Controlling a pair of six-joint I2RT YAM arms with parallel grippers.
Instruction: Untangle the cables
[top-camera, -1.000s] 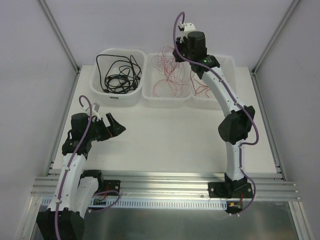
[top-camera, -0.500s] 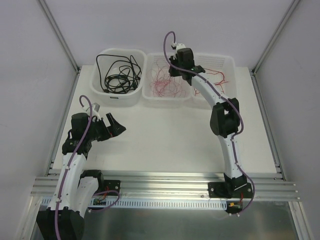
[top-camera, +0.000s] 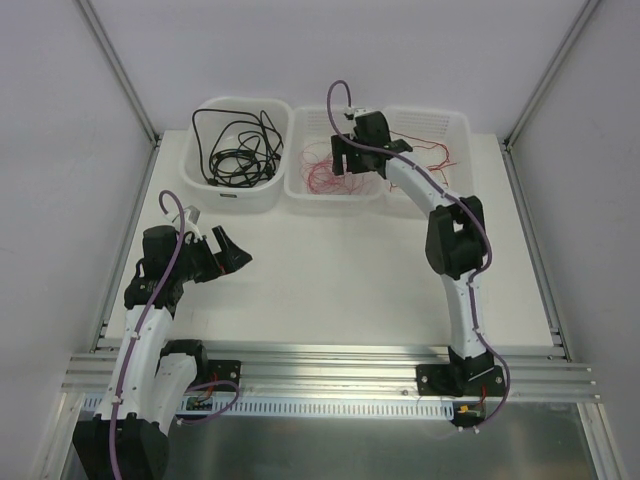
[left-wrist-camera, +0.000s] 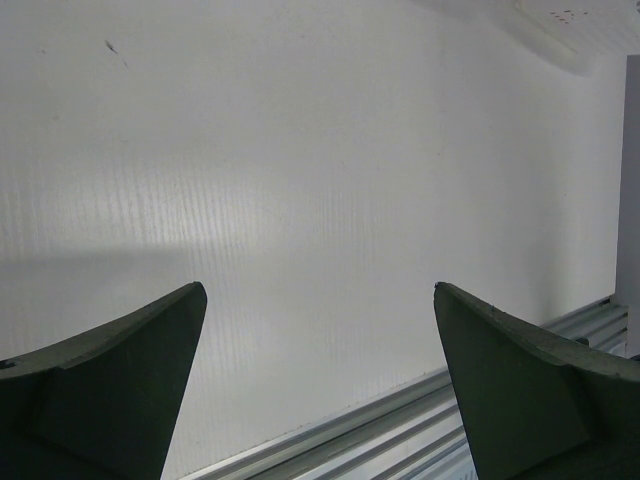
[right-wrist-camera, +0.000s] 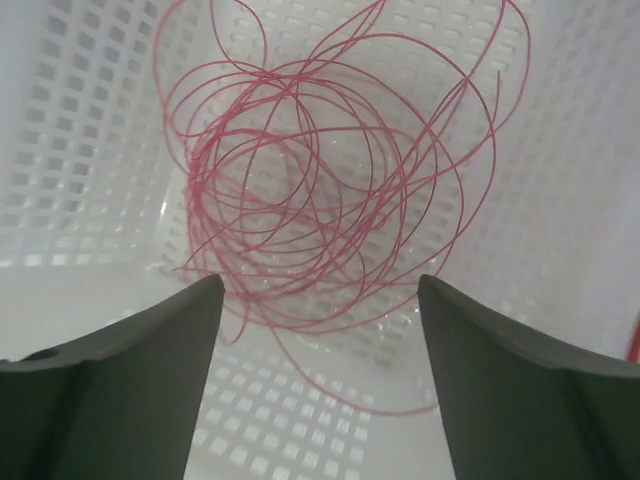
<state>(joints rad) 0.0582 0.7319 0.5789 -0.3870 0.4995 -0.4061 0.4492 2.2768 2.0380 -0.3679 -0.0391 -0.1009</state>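
Black cables (top-camera: 237, 150) lie coiled in the left white basket (top-camera: 232, 198). Fine pinkish-red cables (top-camera: 325, 172) lie in the middle basket (top-camera: 335, 195), and a few red ones (top-camera: 436, 154) in the right basket (top-camera: 456, 125). My right gripper (top-camera: 343, 160) hangs over the middle basket. In the right wrist view it (right-wrist-camera: 320, 290) is open, with the loose pinkish-red coil (right-wrist-camera: 310, 190) resting on the perforated floor just beyond its fingertips and nothing between them. My left gripper (top-camera: 238, 252) stands open over bare table, and in its own view (left-wrist-camera: 315, 295) it holds nothing.
The three white baskets stand in a row at the far edge of the table (top-camera: 330, 270). An aluminium rail (top-camera: 330, 360) runs along the near edge and also shows as a rail (left-wrist-camera: 420, 420) in the left wrist view. Grey walls and frame posts close in both sides.
The right arm came straight down, from high above the baskets into the middle one. Its gripper went from shut to open, and the pinkish-red coil now lies loose.
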